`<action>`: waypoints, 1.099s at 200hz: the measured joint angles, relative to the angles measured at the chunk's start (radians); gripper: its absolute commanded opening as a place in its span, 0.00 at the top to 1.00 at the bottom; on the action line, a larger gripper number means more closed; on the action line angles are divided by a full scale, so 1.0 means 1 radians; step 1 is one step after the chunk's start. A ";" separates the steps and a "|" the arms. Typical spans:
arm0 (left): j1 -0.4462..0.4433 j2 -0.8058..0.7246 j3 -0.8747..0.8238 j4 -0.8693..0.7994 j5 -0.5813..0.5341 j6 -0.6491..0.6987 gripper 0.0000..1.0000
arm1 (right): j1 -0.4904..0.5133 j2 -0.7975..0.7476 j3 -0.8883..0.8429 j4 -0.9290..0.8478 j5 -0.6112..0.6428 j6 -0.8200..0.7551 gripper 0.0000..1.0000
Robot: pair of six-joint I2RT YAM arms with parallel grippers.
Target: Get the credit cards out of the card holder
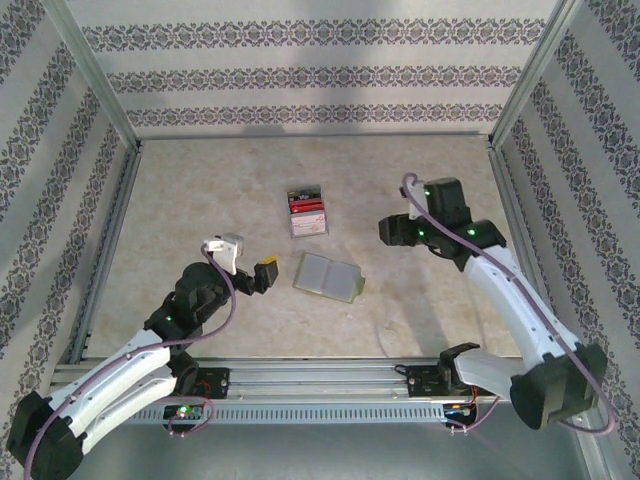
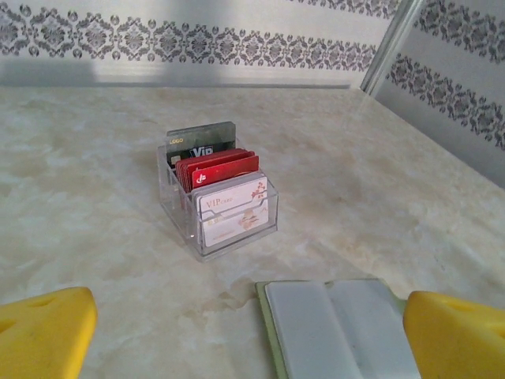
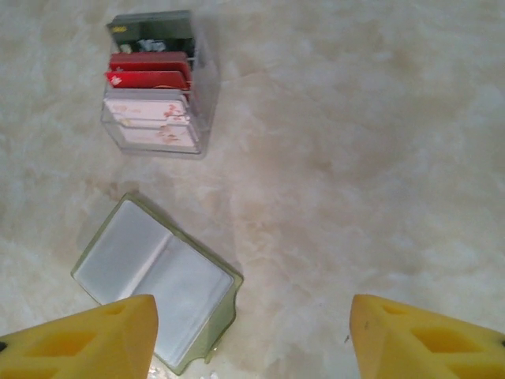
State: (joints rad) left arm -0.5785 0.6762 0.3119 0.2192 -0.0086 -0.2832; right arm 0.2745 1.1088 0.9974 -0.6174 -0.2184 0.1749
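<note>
The olive-green card holder (image 1: 328, 277) lies open and flat on the table, its pale inner sleeves (image 2: 339, 328) facing up (image 3: 154, 280). The credit cards (image 1: 307, 210) stand in a clear plastic rack behind it: a dark one (image 2: 201, 146) at the back, red ones (image 2: 221, 167) in the middle and a pinkish-white one (image 2: 233, 209) in front (image 3: 150, 103). My left gripper (image 1: 262, 274) hovers open just left of the holder, yellow fingertips (image 2: 43, 332) wide apart. My right gripper (image 1: 392, 232) is open to the right of the rack, with nothing between its fingertips (image 3: 430, 339).
The clear rack (image 2: 181, 225) stands mid-table. Patterned walls with metal posts (image 1: 110, 110) enclose the table on three sides. A rail (image 1: 320, 378) runs along the near edge between the arm bases. Bare marble-look tabletop (image 1: 200, 190) surrounds the objects.
</note>
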 measured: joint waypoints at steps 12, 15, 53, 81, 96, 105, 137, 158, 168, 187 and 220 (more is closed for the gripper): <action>0.009 0.012 0.013 -0.007 0.000 -0.035 0.00 | -0.023 -0.051 -0.049 0.009 -0.010 0.039 0.17; 0.010 0.014 0.018 -0.010 0.000 -0.042 0.00 | -0.027 -0.065 -0.063 0.009 -0.013 0.053 0.15; 0.031 0.042 0.079 -0.066 0.031 -0.128 0.00 | -0.090 -0.195 -0.202 0.042 -0.062 0.158 0.02; 0.096 0.067 0.101 -0.101 0.105 -0.210 0.00 | -0.121 -0.254 -0.304 0.069 -0.105 0.236 0.02; 0.143 0.103 0.106 -0.108 0.161 -0.255 0.00 | -0.127 -0.259 -0.346 0.087 -0.132 0.273 0.02; 0.171 0.136 0.110 -0.112 0.200 -0.282 0.01 | -0.128 -0.259 -0.366 0.097 -0.146 0.293 0.02; 0.214 0.269 0.159 -0.138 0.341 -0.351 0.12 | -0.129 -0.259 -0.429 0.137 -0.196 0.351 0.02; 0.227 0.378 0.203 -0.140 0.433 -0.390 0.21 | -0.129 -0.255 -0.456 0.159 -0.221 0.382 0.02; 0.230 0.433 0.222 -0.136 0.474 -0.405 0.23 | -0.129 -0.250 -0.463 0.167 -0.231 0.396 0.02; 0.233 0.552 0.248 -0.111 0.547 -0.436 0.26 | -0.129 -0.230 -0.470 0.189 -0.248 0.409 0.03; 0.233 0.718 0.290 -0.079 0.620 -0.467 0.31 | -0.129 -0.206 -0.483 0.222 -0.261 0.426 0.03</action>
State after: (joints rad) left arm -0.3450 1.3945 0.6022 0.1398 0.6113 -0.7502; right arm 0.1459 0.9028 0.5144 -0.3958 -0.4797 0.6014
